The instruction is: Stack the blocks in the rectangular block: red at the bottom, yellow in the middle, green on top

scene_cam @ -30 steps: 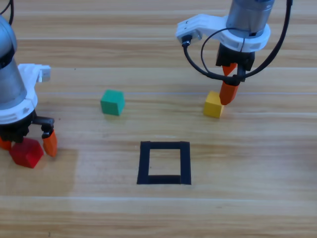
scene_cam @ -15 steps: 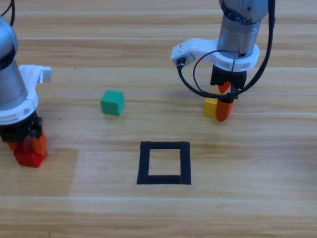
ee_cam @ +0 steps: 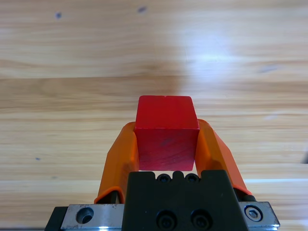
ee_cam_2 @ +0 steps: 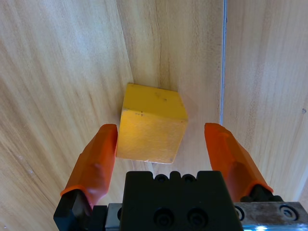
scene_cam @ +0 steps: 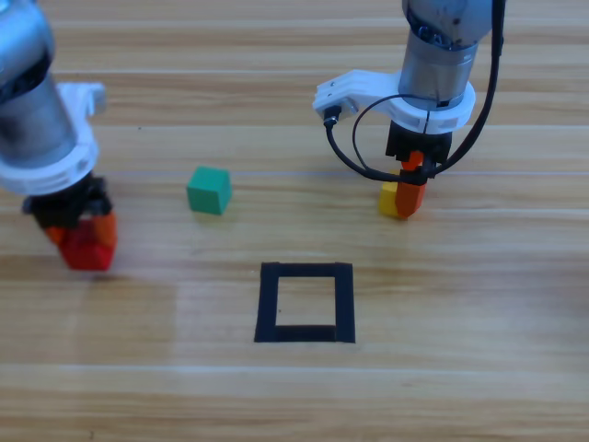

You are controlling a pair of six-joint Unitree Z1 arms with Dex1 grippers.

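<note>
At the table's left, my left gripper (scene_cam: 83, 241) is shut on the red cube (scene_cam: 87, 250); the left wrist view shows the red cube (ee_cam: 166, 139) clamped between both orange jaws of the left gripper (ee_cam: 166, 144) above the wood. My right gripper (scene_cam: 408, 189) is open, lowered around the yellow cube (scene_cam: 393, 200). In the right wrist view the yellow cube (ee_cam_2: 150, 123) sits between the spread jaws of the right gripper (ee_cam_2: 161, 144), close to the left jaw and with a gap to the right one. The green cube (scene_cam: 209, 191) rests alone, left of centre. The black tape square (scene_cam: 306, 302) holds nothing.
Bare wooden table (scene_cam: 460, 368) surrounds the tape square. The right arm's black cable (scene_cam: 354, 152) loops down beside its wrist, just above the yellow cube.
My left gripper closed on the red cube and moved it up and to the right. The right gripper came down and left around the yellow cube, jaws still apart.
</note>
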